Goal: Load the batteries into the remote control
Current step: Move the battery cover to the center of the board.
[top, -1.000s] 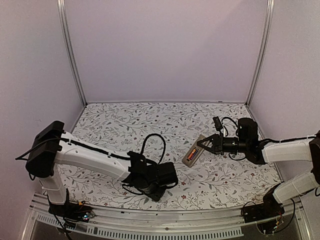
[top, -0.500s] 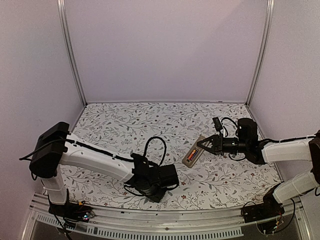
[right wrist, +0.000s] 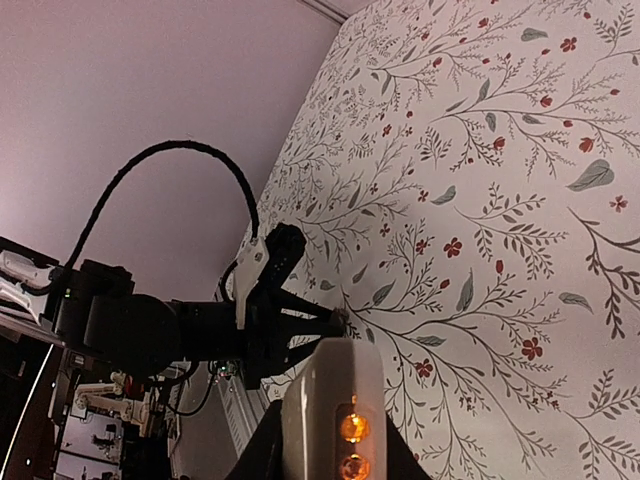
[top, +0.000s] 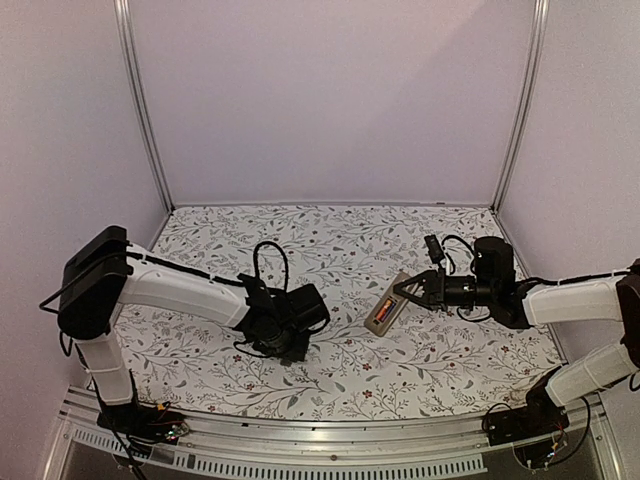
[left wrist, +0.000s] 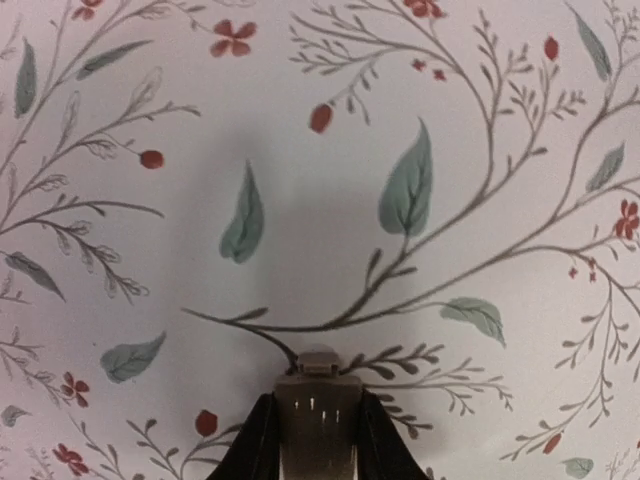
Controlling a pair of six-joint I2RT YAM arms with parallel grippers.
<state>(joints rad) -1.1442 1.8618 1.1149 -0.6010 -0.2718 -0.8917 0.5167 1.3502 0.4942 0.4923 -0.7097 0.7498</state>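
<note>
My right gripper (top: 405, 290) is shut on the end of the remote control (top: 385, 305) and holds it tilted above the table, back side up. In the right wrist view the remote (right wrist: 325, 400) fills the bottom centre, with two glowing orange batteries (right wrist: 350, 428) in its recess. Both batteries show in the top view. My left gripper (top: 285, 345) points down at the table, left of the remote. In the left wrist view it (left wrist: 317, 440) is shut on a small flat grey cover plate (left wrist: 317, 410) whose tip rests on or just above the cloth.
The table carries a white floral cloth (top: 330, 250). Metal posts (top: 140, 100) and lilac walls close in the back and sides. A metal rail (top: 330, 430) runs along the front edge. The left arm's black cable (top: 262, 262) loops above its wrist.
My left arm has moved left and back from the front edge, with the cover plate still in its gripper. The right arm and the remote have not moved.
</note>
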